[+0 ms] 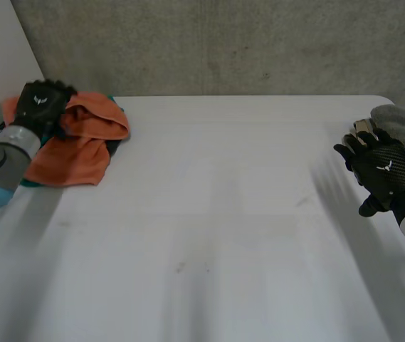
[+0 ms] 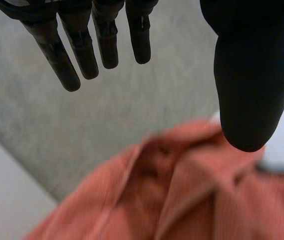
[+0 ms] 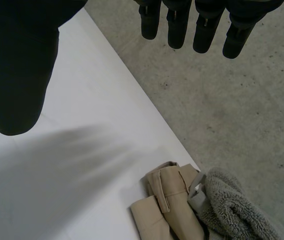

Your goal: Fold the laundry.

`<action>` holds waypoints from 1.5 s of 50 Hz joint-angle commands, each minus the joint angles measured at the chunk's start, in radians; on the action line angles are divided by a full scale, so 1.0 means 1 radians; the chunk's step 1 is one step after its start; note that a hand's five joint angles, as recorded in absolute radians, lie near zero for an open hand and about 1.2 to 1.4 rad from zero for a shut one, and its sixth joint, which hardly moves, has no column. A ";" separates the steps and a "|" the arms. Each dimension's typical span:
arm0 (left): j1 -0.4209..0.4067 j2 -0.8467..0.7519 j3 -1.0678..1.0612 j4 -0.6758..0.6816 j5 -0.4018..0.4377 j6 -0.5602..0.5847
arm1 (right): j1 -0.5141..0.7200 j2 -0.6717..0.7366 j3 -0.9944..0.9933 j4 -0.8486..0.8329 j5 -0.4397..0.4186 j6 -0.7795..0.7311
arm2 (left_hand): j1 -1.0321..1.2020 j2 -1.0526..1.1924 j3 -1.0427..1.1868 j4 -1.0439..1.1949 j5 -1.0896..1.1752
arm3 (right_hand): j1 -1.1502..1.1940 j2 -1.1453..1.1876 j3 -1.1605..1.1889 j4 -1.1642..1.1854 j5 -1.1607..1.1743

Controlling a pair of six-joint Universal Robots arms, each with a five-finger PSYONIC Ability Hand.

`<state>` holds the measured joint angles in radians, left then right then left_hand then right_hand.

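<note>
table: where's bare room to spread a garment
The table is bare across its middle and near edge, between the orange cloth and the right robot hand. Crowded: the far left corner, where the left robot hand hovers over that cloth, and the far right corner, with the grey towel and beige garment.

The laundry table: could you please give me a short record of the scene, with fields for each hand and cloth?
Left hand: open, fingers straight, above the orange cloth
Right hand: open, holding nothing, near the beige cloth
Orange cloth: crumpled, at the far left corner of the table
Beige cloth: lying against the grey towel, at the table's far right
</note>
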<state>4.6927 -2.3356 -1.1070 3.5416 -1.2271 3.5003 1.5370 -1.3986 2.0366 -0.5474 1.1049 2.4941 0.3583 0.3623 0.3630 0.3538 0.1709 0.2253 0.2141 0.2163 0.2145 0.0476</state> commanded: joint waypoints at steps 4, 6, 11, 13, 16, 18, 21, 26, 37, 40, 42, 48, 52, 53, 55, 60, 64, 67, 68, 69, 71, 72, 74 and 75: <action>0.073 -0.228 0.157 0.000 0.021 0.074 | 0.005 0.004 -0.001 0.000 0.010 0.000 | 0.043 0.039 0.038 0.048 0.056 | -0.051 -0.040 -0.042 -0.040 -0.048; 0.075 -0.251 0.174 0.003 0.029 0.074 | 0.005 0.006 -0.001 0.000 0.012 0.000 | 0.148 0.144 0.143 0.152 0.161 | -0.051 -0.040 -0.042 -0.040 -0.048; 0.070 -0.275 0.205 0.006 0.029 0.078 | 0.005 0.007 -0.003 0.000 0.012 0.000 | 0.887 0.883 0.882 0.891 0.900 | -0.051 -0.040 -0.042 -0.040 -0.048; 0.061 -0.269 0.200 0.010 0.021 0.080 | 0.005 0.007 -0.003 0.000 0.012 0.000 | 1.038 1.034 1.033 1.042 1.051 | -0.051 -0.040 -0.042 -0.040 -0.048; 0.027 -0.225 0.162 0.022 -0.011 0.077 | 0.003 0.001 -0.003 0.000 0.013 0.000 | 1.038 1.034 1.033 1.042 1.051 | -0.051 -0.040 -0.042 -0.040 -0.048; -0.009 -0.109 0.106 0.023 -0.026 0.060 | 0.003 0.000 -0.004 0.000 0.013 0.002 | 1.038 1.034 1.033 1.042 1.051 | -0.051 -0.040 -0.042 -0.040 -0.048; -0.051 0.013 0.036 0.031 -0.029 0.026 | 0.003 -0.008 -0.012 0.001 0.013 0.002 | 1.038 1.034 1.033 1.042 1.051 | -0.051 -0.040 -0.042 -0.040 -0.048; -0.218 0.218 -0.074 0.043 -0.034 -0.165 | 0.005 -0.048 -0.030 0.000 0.015 0.009 | 1.038 1.034 1.033 1.042 1.051 | -0.051 -0.040 -0.042 -0.040 -0.048; -0.557 0.389 -0.130 0.068 -0.069 -0.538 | 0.009 -0.134 -0.075 0.055 0.021 0.025 | 1.038 1.034 1.033 1.042 1.051 | -0.051 -0.040 -0.042 -0.040 -0.048; -0.640 0.322 -0.096 0.083 -0.123 -0.543 | 0.008 -0.138 -0.084 0.064 0.053 0.054 | 1.038 1.034 1.033 1.042 1.051 | -0.051 -0.040 -0.042 -0.040 -0.048; -0.704 0.231 -0.047 0.086 -0.170 -0.541 | 0.006 -0.137 -0.087 0.066 0.078 0.075 | 1.038 1.034 1.033 1.042 1.051 | -0.051 -0.040 -0.042 -0.040 -0.048; -0.792 0.007 0.073 0.080 -0.196 -0.537 | 0.003 -0.126 -0.093 0.086 0.144 0.147 | 1.038 1.034 1.033 1.042 1.051 | -0.051 -0.040 -0.042 -0.040 -0.048; -0.810 -0.057 0.090 0.076 -0.195 -0.529 | 0.003 -0.114 -0.093 0.113 0.147 0.146 | 0.564 0.560 0.560 0.569 0.577 | -0.051 -0.040 -0.042 -0.040 -0.048; -0.810 -0.053 0.081 0.077 -0.193 -0.524 | 0.003 -0.109 -0.093 0.118 0.147 0.146 | 0.339 0.335 0.334 0.343 0.352 | -0.051 -0.040 -0.042 -0.040 -0.048; -0.810 -0.038 0.070 0.077 -0.195 -0.520 | 0.003 -0.094 -0.095 0.129 0.145 0.144 | 0.223 0.219 0.218 0.227 0.236 | -0.051 -0.040 -0.042 -0.040 -0.048; -0.792 0.134 -0.008 0.080 -0.195 -0.494 | 0.005 -0.088 -0.105 0.141 0.138 0.143 | -0.089 -0.093 -0.093 -0.084 -0.076 | -0.051 -0.040 -0.042 -0.040 -0.048; -0.728 0.250 -0.095 0.083 -0.195 -0.436 | 0.012 -0.088 -0.125 0.184 0.133 0.143 | -0.089 -0.093 -0.094 -0.084 -0.076 | -0.051 -0.040 -0.042 -0.040 -0.048; -0.671 0.312 -0.148 0.071 -0.195 -0.376 | 0.018 -0.089 -0.151 0.259 0.131 0.144 | -0.086 -0.090 -0.091 -0.082 -0.073 | -0.051 -0.040 -0.042 -0.040 -0.048; -0.639 0.341 -0.184 0.060 -0.195 -0.327 | 0.022 -0.091 -0.159 0.289 0.131 0.144 | -0.086 -0.090 -0.091 -0.082 -0.073 | -0.051 -0.040 -0.042 -0.040 -0.048; -0.623 0.355 -0.203 0.053 -0.195 -0.304 | 0.023 -0.092 -0.165 0.312 0.133 0.144 | -0.086 -0.090 -0.091 -0.082 -0.073 | -0.051 -0.040 -0.042 -0.040 -0.048; -0.596 0.371 -0.241 0.031 -0.195 -0.258 | 0.041 -0.096 -0.191 0.397 0.133 0.147 | -0.080 -0.084 -0.085 -0.076 -0.067 | -0.051 -0.040 -0.042 -0.040 -0.048; -0.565 0.378 -0.273 0.001 -0.195 -0.212 | 0.054 -0.096 -0.199 0.426 0.131 0.147 | -0.077 -0.081 -0.082 -0.073 -0.064 | -0.051 -0.040 -0.042 -0.040 -0.048; -0.531 0.378 -0.298 -0.032 -0.196 -0.170 | 0.099 -0.096 -0.222 0.498 0.131 0.144 | -0.071 -0.075 -0.076 -0.067 -0.059 | -0.051 -0.040 -0.042 -0.040 -0.048; -0.495 0.377 -0.316 -0.071 -0.201 -0.134 | 0.115 -0.094 -0.230 0.516 0.133 0.143 | -0.068 -0.072 -0.073 -0.064 -0.056 | -0.051 -0.040 -0.042 -0.040 -0.048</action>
<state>4.0777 -1.9822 -1.3230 3.5779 -1.4219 3.2113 1.5776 -1.4910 1.8580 -0.1934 1.2363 2.6391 0.2942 0.2847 0.2838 0.2819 0.0945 0.2253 0.2141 0.2168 0.2145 0.0476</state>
